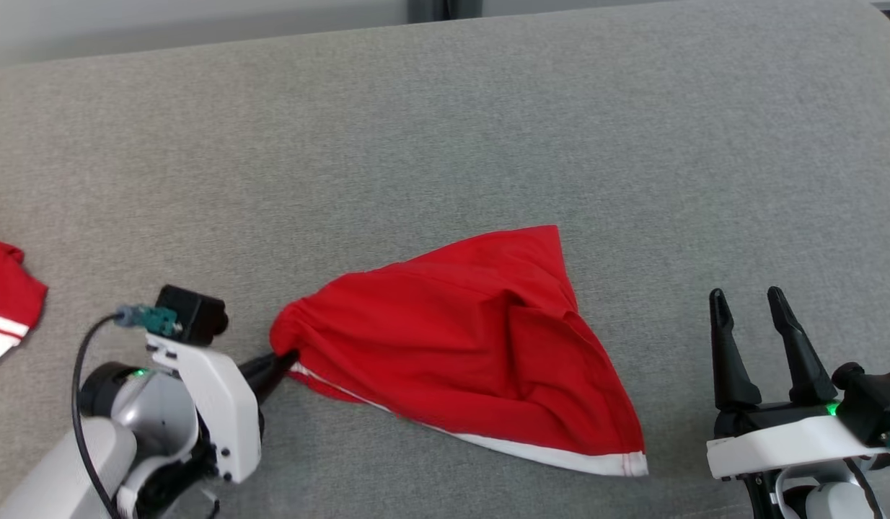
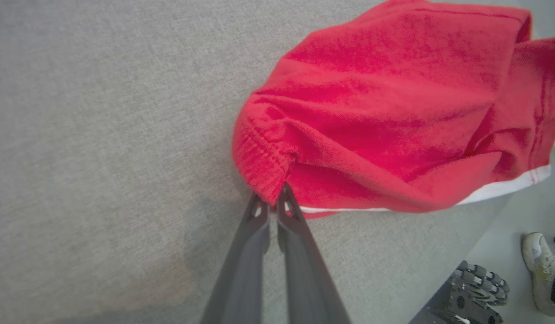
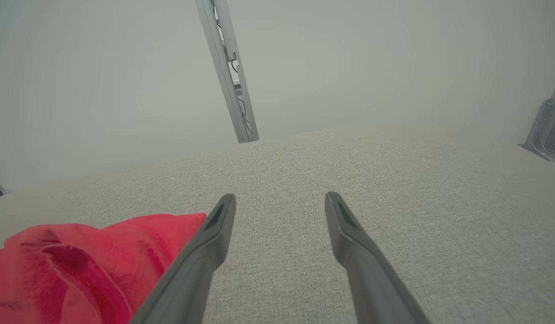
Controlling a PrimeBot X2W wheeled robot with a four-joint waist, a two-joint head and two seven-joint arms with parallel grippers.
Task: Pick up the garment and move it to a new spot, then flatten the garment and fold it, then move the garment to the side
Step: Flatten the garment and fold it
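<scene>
The garment [image 1: 474, 346] is red with a white hem and lies bunched in a rough triangle on the grey fabric surface [image 1: 445, 130]. My left gripper [image 1: 286, 357] is shut on the garment's left end, pinching the gathered waistband. In the left wrist view that gripper [image 2: 272, 202] has the red cloth [image 2: 394, 103] caught between its tips. To the right of the garment my right gripper [image 1: 746, 295] stands open, fingers pointing up, with nothing between them. In the right wrist view its tips [image 3: 279, 200] hover over bare grey fabric, the garment [image 3: 79, 265] at the lower left.
Another red and white cloth [image 1: 5, 303] lies at the surface's far left edge. A metal post [image 3: 228, 72] rises beyond the far edge. The left wrist view shows a person's shoe [image 2: 540, 270] on the floor past the surface's edge, near a dark mechanical part [image 2: 475, 292].
</scene>
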